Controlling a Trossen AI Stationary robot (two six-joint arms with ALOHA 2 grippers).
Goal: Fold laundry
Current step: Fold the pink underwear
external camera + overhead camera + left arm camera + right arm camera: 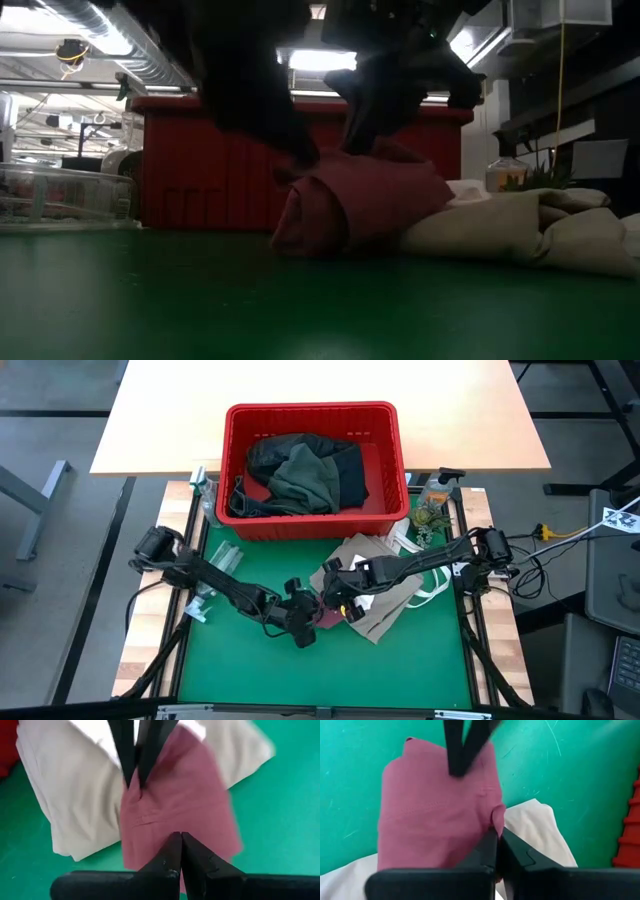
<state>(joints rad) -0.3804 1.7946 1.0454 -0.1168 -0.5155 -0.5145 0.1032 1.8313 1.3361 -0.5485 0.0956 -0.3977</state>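
On the green mat, mid-table, work is on the maroon piece, which lies partly over the tan top just to its right. Judging by how things lie, task is early: maroon piece looks bunched/partly doubled over, not a finished fold; tan top is already folded. At the back, the red basket holds more laundry — olive-green shirt and black garments heaped, untouched. So most is left to do.

L to R: left arm reaches in from the table's left edge, low and stretched toward centre; left gripper has fingers pressed together, pinching the near edge of the maroon piece. Right arm comes in from the right edge, across the tan top, also low; right gripper likewise pinched tight on the opposite edge of the maroon cloth. Both tips face each other w/ the cloth between, so a two-handed fold seems to be the step in hand.
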